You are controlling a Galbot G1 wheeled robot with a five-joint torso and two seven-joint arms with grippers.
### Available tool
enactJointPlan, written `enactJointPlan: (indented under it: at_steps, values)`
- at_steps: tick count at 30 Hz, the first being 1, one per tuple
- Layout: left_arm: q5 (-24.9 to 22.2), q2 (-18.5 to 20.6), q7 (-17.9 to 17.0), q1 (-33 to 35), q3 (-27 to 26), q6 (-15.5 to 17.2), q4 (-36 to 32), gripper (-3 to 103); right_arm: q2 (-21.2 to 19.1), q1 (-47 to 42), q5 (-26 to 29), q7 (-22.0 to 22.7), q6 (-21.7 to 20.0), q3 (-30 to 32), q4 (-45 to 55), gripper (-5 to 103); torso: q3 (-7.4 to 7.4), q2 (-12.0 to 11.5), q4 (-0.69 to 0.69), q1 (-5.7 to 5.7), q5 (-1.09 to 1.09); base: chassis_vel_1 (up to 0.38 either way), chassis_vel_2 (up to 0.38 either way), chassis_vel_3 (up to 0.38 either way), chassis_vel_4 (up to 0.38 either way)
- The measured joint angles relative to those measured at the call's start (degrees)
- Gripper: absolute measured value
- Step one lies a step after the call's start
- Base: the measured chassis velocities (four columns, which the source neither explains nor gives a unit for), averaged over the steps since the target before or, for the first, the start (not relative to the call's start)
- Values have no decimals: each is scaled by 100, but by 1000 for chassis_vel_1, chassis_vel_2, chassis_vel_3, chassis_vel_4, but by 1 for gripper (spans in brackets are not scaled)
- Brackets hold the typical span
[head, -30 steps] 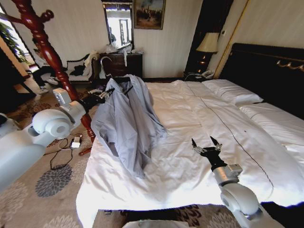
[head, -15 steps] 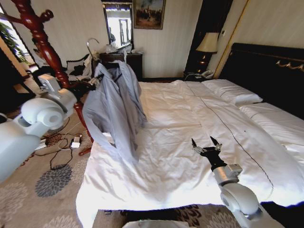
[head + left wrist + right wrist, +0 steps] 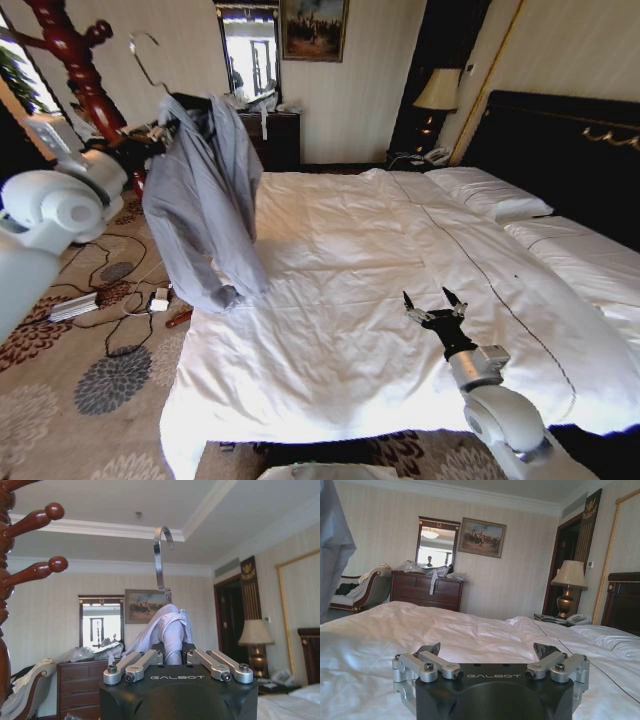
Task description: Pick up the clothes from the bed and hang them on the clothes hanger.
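Note:
The clothes, a light blue-grey shirt (image 3: 200, 190), hang on the clothes hanger (image 3: 188, 100) beside the bed's left edge. One sleeve end dangles close to the white duvet of the bed (image 3: 380, 300). My left gripper (image 3: 163, 126) is raised and shut on the hanger under the collar. In the left wrist view the gripper (image 3: 172, 652) closes on the collar (image 3: 170, 627), and the hanger's silver hook (image 3: 158, 560) stands up beside the pegs of a red wooden coat stand (image 3: 35, 567). My right gripper (image 3: 435, 305) (image 3: 487, 652) rests open over the duvet, holding nothing.
The red coat stand (image 3: 75, 50) rises at the left, close to the hook. Cables and a power strip (image 3: 75, 305) lie on the patterned carpet. A dark dresser (image 3: 275, 135), a lamp (image 3: 437, 90), pillows (image 3: 490, 195) and the black headboard (image 3: 560, 140) stand beyond.
My left arm has lifted the hanger and shirt off the duvet, up and to the left toward the coat stand. The right gripper has stayed put.

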Motion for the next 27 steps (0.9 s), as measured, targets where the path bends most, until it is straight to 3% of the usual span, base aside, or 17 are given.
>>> enactJointPlan:
  at_steps: [15, 27]
  values:
    - [193, -1029, 20, -1703, 1229, 10, 1556, 15, 0, 1, 0, 0, 0, -1, 0, 100, 0, 0, 0, 0, 1, 0, 0, 0, 0]
    - [94, -1285, 101, -2235, 1591, -19, 2651, 15, 0, 1, 0, -1, -1, -1, 0, 100, 0, 0, 1, 0, 0, 0, 0, 0, 0]
